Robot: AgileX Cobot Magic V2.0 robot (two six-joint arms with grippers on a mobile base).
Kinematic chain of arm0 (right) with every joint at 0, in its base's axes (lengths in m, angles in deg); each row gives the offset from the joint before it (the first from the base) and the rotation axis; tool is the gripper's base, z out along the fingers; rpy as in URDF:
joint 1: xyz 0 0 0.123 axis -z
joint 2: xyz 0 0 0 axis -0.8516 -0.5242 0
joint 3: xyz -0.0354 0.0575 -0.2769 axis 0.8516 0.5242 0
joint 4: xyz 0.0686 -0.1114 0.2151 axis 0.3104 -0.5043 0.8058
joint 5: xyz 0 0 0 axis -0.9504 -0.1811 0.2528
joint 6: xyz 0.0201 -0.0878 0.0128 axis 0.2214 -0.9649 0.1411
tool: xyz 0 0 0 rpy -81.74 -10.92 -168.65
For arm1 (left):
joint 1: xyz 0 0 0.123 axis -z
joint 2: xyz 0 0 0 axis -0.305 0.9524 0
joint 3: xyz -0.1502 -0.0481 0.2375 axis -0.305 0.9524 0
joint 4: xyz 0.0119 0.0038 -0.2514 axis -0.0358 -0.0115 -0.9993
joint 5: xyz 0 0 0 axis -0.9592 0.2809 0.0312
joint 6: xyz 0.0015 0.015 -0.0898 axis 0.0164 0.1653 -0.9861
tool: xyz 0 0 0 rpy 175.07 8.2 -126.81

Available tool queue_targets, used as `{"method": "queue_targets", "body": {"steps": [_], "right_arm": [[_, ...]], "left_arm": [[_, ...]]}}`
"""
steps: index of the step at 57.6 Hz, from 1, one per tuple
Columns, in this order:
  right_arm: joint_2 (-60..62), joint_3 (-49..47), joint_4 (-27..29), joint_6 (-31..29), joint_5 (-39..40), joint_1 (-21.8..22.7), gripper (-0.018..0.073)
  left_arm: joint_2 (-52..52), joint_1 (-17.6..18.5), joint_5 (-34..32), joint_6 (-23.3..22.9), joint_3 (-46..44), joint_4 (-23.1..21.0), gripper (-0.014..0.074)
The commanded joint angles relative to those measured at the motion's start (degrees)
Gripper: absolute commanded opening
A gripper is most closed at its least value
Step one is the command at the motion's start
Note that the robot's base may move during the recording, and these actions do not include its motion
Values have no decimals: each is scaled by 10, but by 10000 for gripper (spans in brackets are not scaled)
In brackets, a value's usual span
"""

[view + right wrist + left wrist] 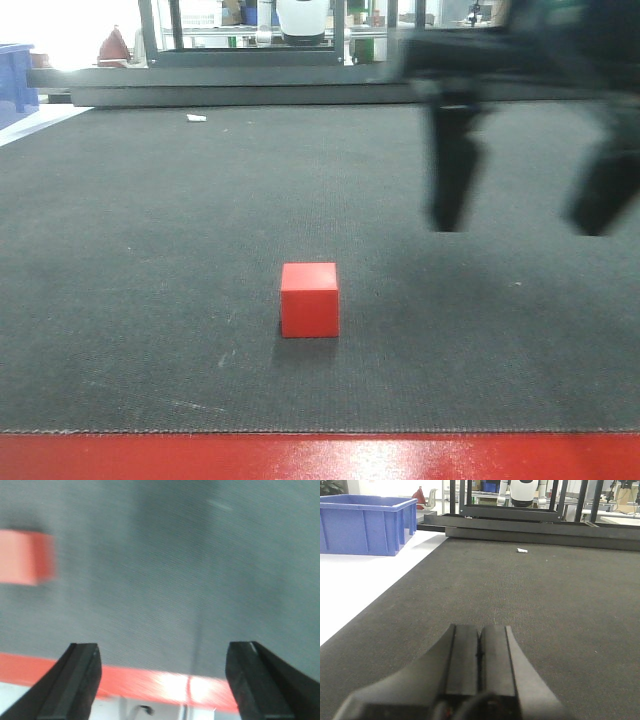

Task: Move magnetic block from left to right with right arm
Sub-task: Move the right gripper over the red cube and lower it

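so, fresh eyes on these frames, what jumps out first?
The red magnetic block sits on the dark mat, near the red table edge. The right hand hangs blurred above the mat, open and empty, right of the block in the front view. The left hand is shut on nothing, held nearly level well above the mat, with a blue bin off the mat at far left.
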Motion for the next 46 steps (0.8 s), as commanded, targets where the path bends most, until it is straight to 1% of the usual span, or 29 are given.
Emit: {"method": "queue_targets", "body": {"steps": [1, 13, 24, 31, 46], "right_arm": [[-30, -72, 7, 1, -13, -19, 609], [-124, -176, 13, 1, -43, -53, 609], [-175, -224, 25, -1, -45, -67, 609], [-189, -237, 35, -1, -45, -69, 609], [-212, -237, 35, 4, -43, -69, 609]], "left_arm": [[-7, 4, -45, -4, 4, -1, -126], [-7, 4, -45, -4, 4, -1, -126], [-7, 4, -45, -4, 4, -1, -126], [-7, 4, -45, -4, 4, -1, -126], [-7, 4, -45, -4, 4, -1, -126]]}}
